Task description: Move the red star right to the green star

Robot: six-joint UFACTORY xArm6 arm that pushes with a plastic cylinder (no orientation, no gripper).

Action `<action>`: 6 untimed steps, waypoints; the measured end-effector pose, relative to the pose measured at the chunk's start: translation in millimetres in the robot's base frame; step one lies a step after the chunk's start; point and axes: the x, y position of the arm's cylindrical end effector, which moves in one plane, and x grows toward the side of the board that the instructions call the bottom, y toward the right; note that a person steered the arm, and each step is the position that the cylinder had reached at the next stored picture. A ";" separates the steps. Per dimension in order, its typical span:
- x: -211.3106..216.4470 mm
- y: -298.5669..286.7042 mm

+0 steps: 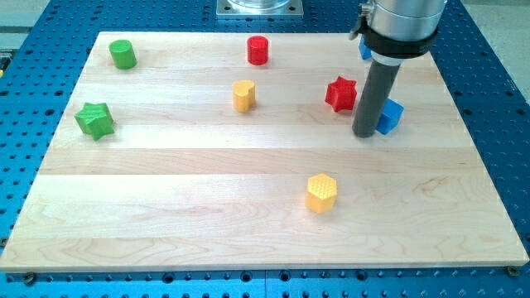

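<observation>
The red star (340, 93) sits upper right on the worktop (166, 215), the green star (94, 120) far at middle left. My tip (365, 134) rests just right of it; there is no pincer. The star looks light, rigid and likely to spin, so push its right side squarely.

Green cylinder (122, 54); red cylinder (258, 50) — 2 yellow blocks (243, 95) (321, 193); 2 blue blocks (389, 116).

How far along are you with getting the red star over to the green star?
Nothing looks done yet: the red star sits toward the view's right, far from the green star at the left edge. My tip is just right of the red star, placed to push. The whole leftward push remains.
</observation>
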 end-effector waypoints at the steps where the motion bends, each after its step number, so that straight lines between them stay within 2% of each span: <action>1: -0.3 -14.3; 3: -0.4 -17.7; 4: -25.1 -15.5; 6: -70.0 41.9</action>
